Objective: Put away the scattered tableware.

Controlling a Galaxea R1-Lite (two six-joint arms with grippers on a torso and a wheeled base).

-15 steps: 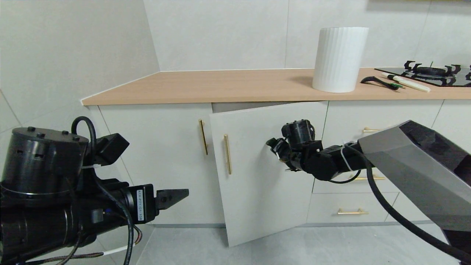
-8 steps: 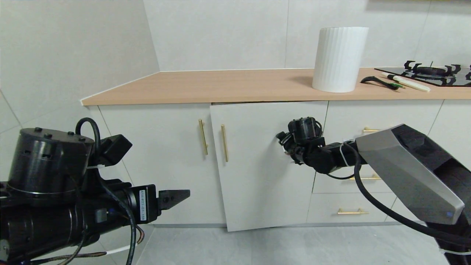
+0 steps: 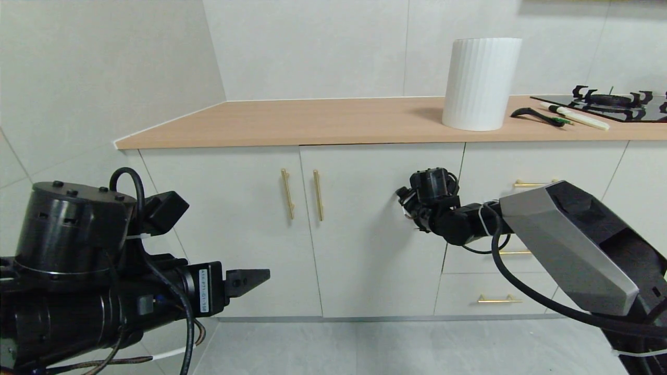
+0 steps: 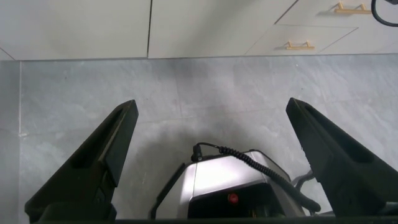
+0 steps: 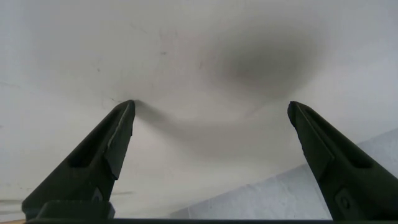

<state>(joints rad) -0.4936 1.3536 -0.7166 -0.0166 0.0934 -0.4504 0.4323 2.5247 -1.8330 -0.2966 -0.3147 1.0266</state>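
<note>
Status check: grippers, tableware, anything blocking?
Left gripper open, low over floor. Right gripper open, at shut door. Black utensil, white utensil on counter. Nothing in the way.

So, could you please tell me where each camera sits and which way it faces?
Head view: on the head, looking forward and down at the cabinet door under the counter; left gripper low left, right gripper at that door.
Left wrist view: on the left wrist, facing down at the floor between its open fingers.
Right wrist view: on the right wrist, facing the door close up between open fingers.
Shared: head and left wrist views show the drawer handles.
</note>
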